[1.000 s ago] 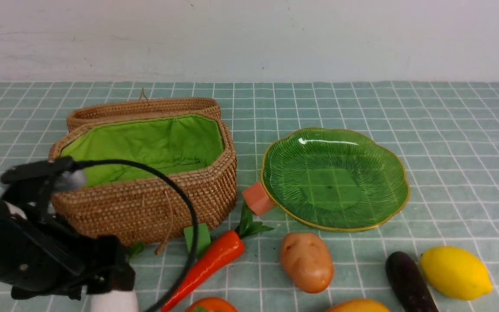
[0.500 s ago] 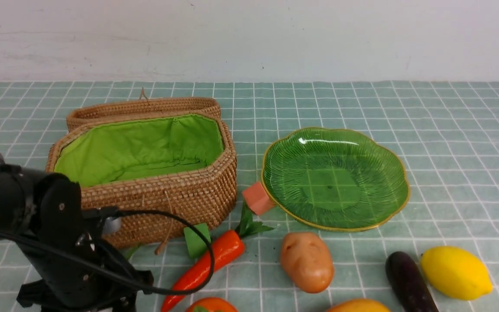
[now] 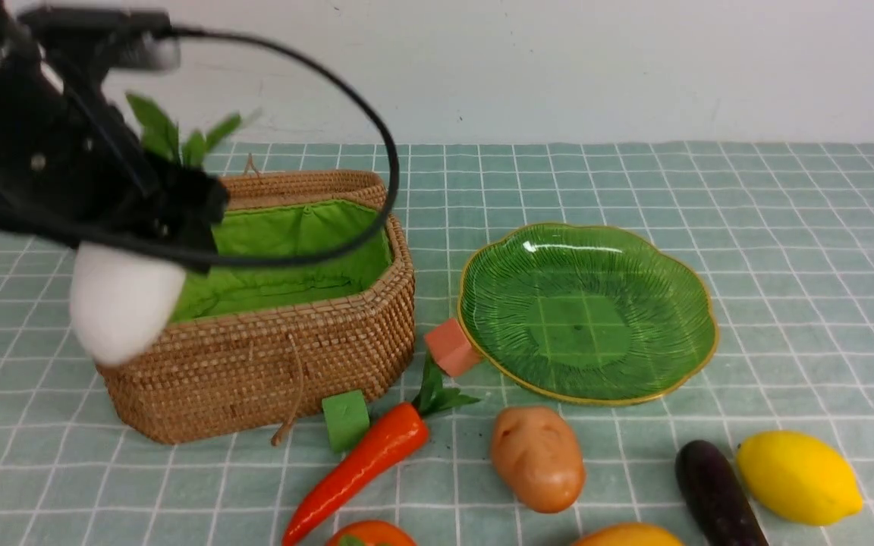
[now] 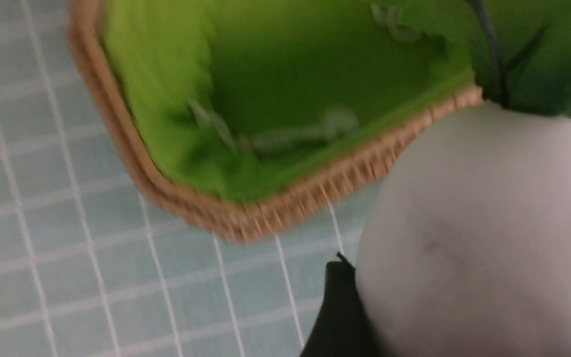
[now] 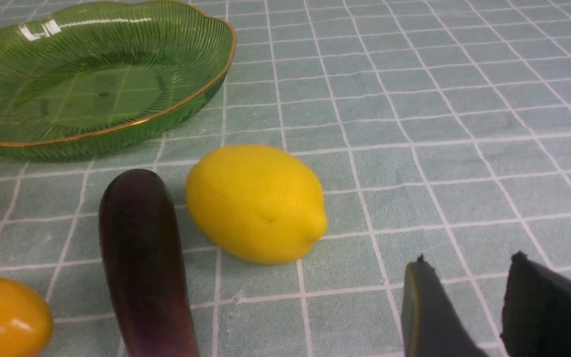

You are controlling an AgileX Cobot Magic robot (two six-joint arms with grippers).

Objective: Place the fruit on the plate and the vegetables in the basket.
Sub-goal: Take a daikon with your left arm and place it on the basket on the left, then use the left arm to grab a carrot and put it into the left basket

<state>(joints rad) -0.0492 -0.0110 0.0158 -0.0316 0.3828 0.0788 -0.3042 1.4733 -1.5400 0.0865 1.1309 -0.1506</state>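
Pinched radish (image 3: 122, 303) in left gripper (image 3: 164, 227) above basket (image 3: 293, 334), upper left; right gripper (image 5: 484, 297) spread, empty. Sorted nothing yet: plate (image 3: 581, 318) bare; carrot (image 3: 365, 466), potato (image 3: 537, 459), eggplant (image 3: 714, 493), fruit (image 3: 797, 478) on counter (image 3: 786, 227).

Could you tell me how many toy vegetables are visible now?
4: white radish held aloft at the basket's left end; carrot in front of the basket; potato right of the carrot; eggplant beside the lemon. None appears hidden.

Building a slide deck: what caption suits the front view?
Left claw holds the white radish aloft at the basket's left end; the green plate holds nothing.
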